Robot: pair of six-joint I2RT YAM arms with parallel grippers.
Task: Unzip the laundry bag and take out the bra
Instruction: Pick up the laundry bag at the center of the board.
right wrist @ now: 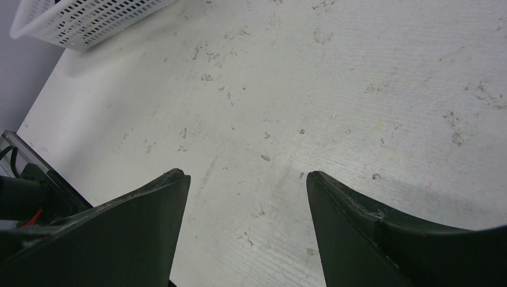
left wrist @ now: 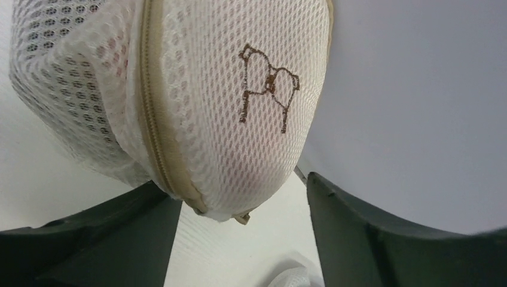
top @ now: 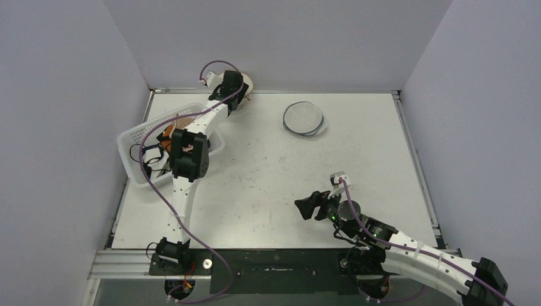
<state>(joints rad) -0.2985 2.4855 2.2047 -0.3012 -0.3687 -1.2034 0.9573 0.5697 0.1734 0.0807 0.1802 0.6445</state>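
Mesh laundry bag [left wrist: 239,107] sits between the left tool's [left wrist: 242,188] parted fingers; right tool [right wrist: 245,174] hangs parted above the table [right wrist: 359,89].

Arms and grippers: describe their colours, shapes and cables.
The left arm and right arm have white links dotted with holes, black joint housings and trailing purple cables. The left gripper and right gripper have dark wedge-shaped fingers.

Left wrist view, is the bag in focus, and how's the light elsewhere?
Left wrist view: white mesh laundry bag sharp, dark fingers soft-edged. Right wrist view: scuffed white table evenly lit, no glare. Top external view: diffuse light, faint shadows.
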